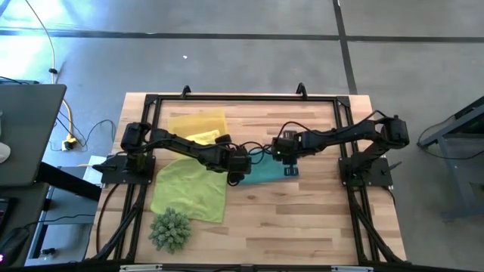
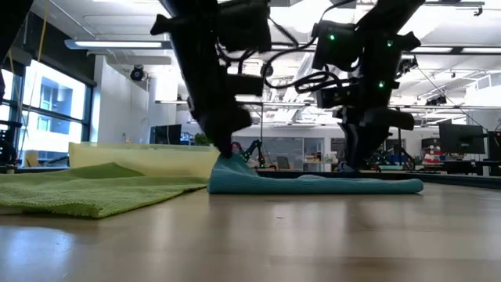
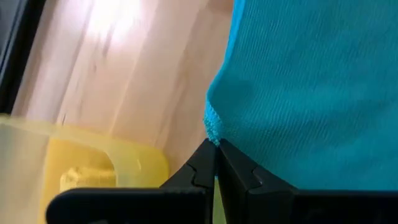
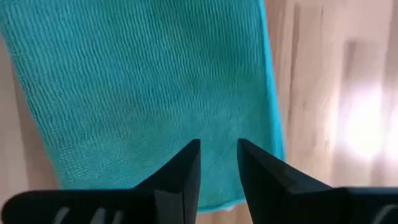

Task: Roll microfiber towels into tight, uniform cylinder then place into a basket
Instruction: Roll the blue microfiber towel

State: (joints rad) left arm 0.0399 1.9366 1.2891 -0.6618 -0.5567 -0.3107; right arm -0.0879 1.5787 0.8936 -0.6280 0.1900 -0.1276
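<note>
The teal towel (image 1: 266,174) lies flat at the table's middle; it also shows in the low view (image 2: 329,186). My left gripper (image 1: 239,172) is shut on the towel's left end. My right gripper (image 1: 288,162) is open and points down at the towel's right part (image 4: 143,81). The lime green towel (image 1: 189,189) lies spread at the near left. The translucent yellow basket (image 1: 198,122) stands at the far left, with the yellow towel (image 1: 201,138) in it. My left gripper pinches the teal towel's stitched edge at a corner (image 3: 213,127) between its two shut fingers, coming from above. That end (image 2: 232,168) is raised a little off the table, while the rest lies flat. My right gripper's open fingertips (image 4: 189,152) come down from above onto the towel's flat top, near its edge (image 4: 270,93). In the low view they reach the cloth (image 2: 350,171), which stays flat on the table.
A spiky green ball (image 1: 170,230) sits at the near left corner, just in front of the lime green towel. The basket's corner (image 3: 93,155) is close beside my left gripper. Bare wood (image 1: 302,219) lies on the near right. A black frame (image 1: 242,98) rims the table.
</note>
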